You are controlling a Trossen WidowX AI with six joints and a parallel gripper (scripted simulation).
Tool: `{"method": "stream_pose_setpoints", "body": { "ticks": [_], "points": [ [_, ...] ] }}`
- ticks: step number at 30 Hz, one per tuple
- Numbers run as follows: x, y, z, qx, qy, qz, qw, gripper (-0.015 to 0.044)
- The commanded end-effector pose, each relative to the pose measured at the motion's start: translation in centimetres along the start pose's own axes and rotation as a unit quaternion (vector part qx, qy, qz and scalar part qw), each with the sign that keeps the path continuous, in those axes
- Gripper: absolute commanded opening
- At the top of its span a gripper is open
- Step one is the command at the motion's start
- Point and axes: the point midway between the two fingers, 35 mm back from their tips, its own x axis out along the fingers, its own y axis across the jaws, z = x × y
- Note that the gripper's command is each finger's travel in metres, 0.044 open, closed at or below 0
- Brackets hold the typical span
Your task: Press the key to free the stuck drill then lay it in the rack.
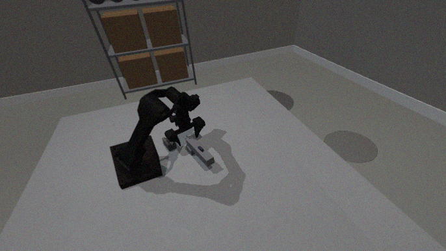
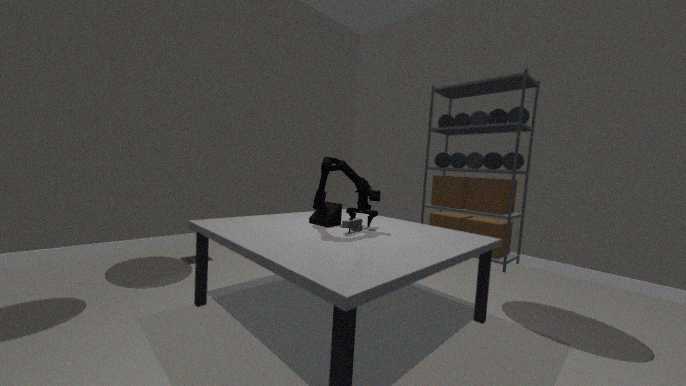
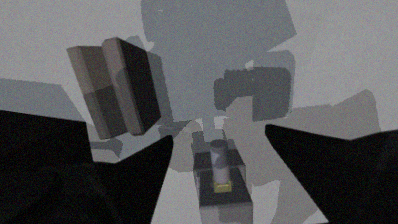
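Note:
My gripper (image 1: 188,140) (image 2: 360,222) (image 3: 218,134) is wide open and empty, pointing down low over the inner end of the grey block. The long grey block (image 1: 208,158) (image 2: 352,225) carries a small dark blue piece (image 1: 201,149), perhaps the key. In the wrist view a pale cylinder, which looks like the drill (image 3: 220,167), lies along the block's dark end, between and below the fingertips, with a yellow piece (image 3: 222,187) at its near end. The rack (image 1: 169,144) (image 3: 131,87), two parallel brown-grey bars, stands beside it at the left in the wrist view. Whether the drill is free cannot be told.
The arm's dark base (image 1: 136,162) (image 2: 326,215) stands on the white table (image 1: 292,201) (image 2: 280,240), close to the rack. The arm's shadows fall over the block and the table around it. A shelf unit (image 1: 147,49) (image 2: 475,212) with boxes stands beyond the table.

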Motion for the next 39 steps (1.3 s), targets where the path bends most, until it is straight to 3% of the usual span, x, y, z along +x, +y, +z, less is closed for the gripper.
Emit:
{"method": "stream_pose_setpoints", "body": {
  "ticks": [1, 3, 19, 39],
  "points": [
    [0.6, 0.3, -0.2, -0.004, 0.003, 0.002, 1.0, 0.044],
    [0.6, 0.3, -0.2, -0.004, 0.003, 0.002, 1.0, 0.044],
    [0.3, 0.1, -0.1, 0.0, 0.0, 0.001, 1.0, 0.002],
    [0.3, 0.2, 1.2, -0.004, 0.003, 0.002, 1.0, 0.0]
  ]
}}
